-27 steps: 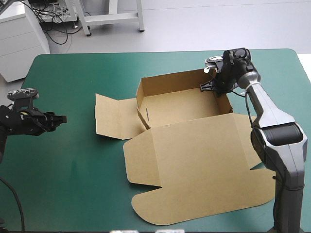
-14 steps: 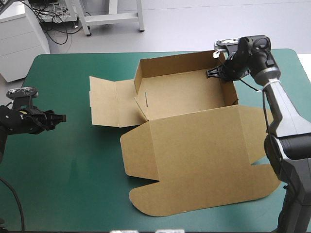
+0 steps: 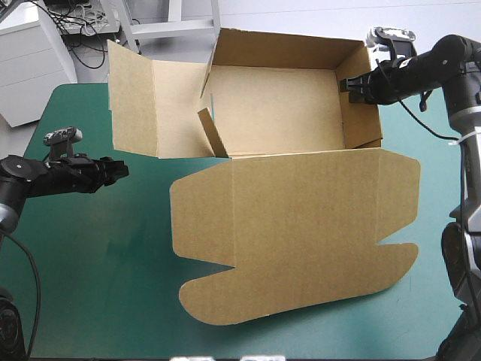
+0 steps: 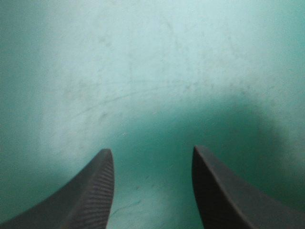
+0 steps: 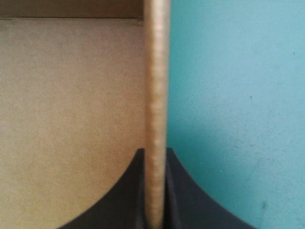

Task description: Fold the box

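Nearest, the flat lid panel (image 3: 301, 233) of the brown cardboard box (image 3: 270, 113) spreads over the teal-green counter (image 3: 113, 301). At left, the left end effector (image 3: 113, 171) hovers with its fingers apart, likely free for the unfolded side flap (image 3: 135, 98). Farther right, the right end effector (image 3: 359, 84) pinches the tray's right wall (image 5: 156, 86), tipping the tray up.

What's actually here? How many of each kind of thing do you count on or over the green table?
brown box: 1
grippers: 2 (left gripper, open; right gripper, shut on the box's wall)
teal-green table: 1
Total: 4
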`<action>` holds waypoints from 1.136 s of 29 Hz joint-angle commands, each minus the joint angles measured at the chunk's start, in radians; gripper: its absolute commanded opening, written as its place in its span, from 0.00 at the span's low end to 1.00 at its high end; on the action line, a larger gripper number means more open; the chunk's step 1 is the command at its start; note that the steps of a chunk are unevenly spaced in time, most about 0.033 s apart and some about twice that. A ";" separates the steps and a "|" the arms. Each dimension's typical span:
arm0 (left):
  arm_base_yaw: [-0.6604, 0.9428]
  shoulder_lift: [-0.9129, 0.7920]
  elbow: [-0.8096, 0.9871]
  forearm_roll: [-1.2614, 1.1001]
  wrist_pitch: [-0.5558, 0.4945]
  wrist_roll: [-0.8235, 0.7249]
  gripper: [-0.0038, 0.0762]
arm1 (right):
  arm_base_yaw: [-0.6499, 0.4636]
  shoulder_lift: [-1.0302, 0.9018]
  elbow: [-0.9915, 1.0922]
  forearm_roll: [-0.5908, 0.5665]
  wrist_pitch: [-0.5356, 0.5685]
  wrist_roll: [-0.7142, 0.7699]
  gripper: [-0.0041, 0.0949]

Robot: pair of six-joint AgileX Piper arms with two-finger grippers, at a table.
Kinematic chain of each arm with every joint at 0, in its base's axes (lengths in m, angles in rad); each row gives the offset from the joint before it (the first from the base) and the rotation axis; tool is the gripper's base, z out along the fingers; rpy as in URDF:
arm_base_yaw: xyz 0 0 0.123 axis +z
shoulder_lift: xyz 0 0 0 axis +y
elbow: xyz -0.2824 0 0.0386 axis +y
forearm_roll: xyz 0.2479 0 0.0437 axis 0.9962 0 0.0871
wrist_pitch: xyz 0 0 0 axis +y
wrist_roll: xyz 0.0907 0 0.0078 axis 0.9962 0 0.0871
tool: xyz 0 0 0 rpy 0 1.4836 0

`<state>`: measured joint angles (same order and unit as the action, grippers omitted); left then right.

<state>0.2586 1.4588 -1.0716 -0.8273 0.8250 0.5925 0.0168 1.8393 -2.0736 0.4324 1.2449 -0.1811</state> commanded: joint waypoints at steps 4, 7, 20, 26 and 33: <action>-0.007 0.054 -0.029 -0.459 0.077 0.215 0.50 | 0.063 -0.056 0.001 0.026 -0.001 -0.013 0.02; -0.030 0.075 -0.029 -0.503 0.102 0.241 0.50 | 0.078 -0.056 0.003 0.007 -0.013 -0.013 0.02; -0.188 0.082 -0.048 -0.712 0.133 0.324 0.50 | 0.078 -0.012 0.003 -0.009 -0.014 -0.001 0.02; -0.204 0.082 -0.122 -0.780 0.217 0.324 0.50 | 0.076 -0.006 0.003 -0.037 -0.025 0.010 0.02; -0.265 0.082 -0.220 -0.784 0.194 0.301 0.50 | 0.076 -0.006 0.003 -0.041 -0.038 0.010 0.02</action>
<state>0.0147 1.5809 -1.2317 -1.5297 0.9998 0.9065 0.0957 1.8916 -2.0463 0.3525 1.2428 -0.1777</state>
